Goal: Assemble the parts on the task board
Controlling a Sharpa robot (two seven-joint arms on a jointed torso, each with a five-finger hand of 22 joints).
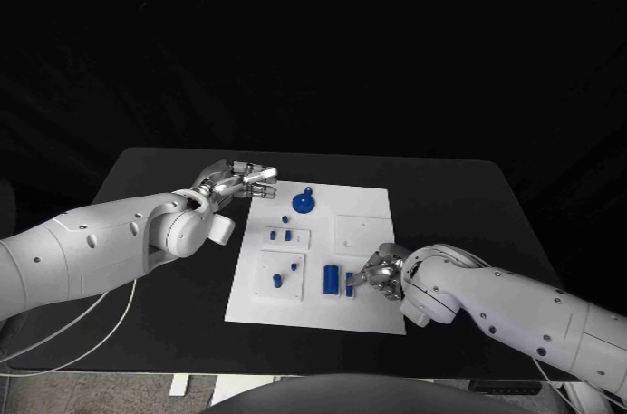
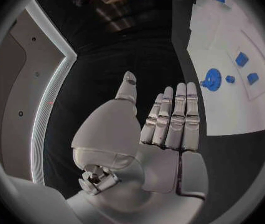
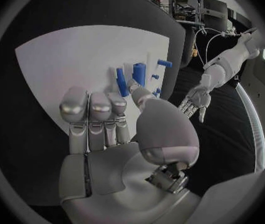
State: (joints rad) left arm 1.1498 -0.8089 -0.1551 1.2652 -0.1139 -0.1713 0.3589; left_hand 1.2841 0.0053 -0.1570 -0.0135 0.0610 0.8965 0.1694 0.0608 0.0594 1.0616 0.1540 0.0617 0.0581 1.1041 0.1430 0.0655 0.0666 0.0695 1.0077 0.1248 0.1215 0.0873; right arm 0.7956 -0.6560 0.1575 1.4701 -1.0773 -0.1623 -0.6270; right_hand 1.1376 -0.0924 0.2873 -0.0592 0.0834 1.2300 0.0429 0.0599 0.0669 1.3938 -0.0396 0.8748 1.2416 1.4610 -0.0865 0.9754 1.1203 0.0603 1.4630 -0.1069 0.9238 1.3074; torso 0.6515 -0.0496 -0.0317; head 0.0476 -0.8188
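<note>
**A:** From the head camera, what did you have in front of you?

**B:** The flat white task board lay in the middle of the black counter. Your right hand hovered over the board's near right part, fingertips just beside two upright small blue bars. Your left hand hung off the board's far left corner, over the counter, holding nothing. A round blue disc with a small tab sat near the board's far edge, and several small blue pegs stood in the left-hand blocks.

**A:** And the left wrist camera?

**B:** There the left hand was flat, fingers straight and side by side, thumb apart, plainly empty. The disc lay on the board beyond its fingertips.

**A:** The right wrist camera?

**B:** The right hand had its fingers curled, only the thumb reaching toward the bars. I couldn't tell whether it pinched one or only touched it.

**A:** What risk did you see?

**B:** The bars stood close together. If you'd closed on one, a finger could have knocked its neighbour over or dragged it out of place.
</note>
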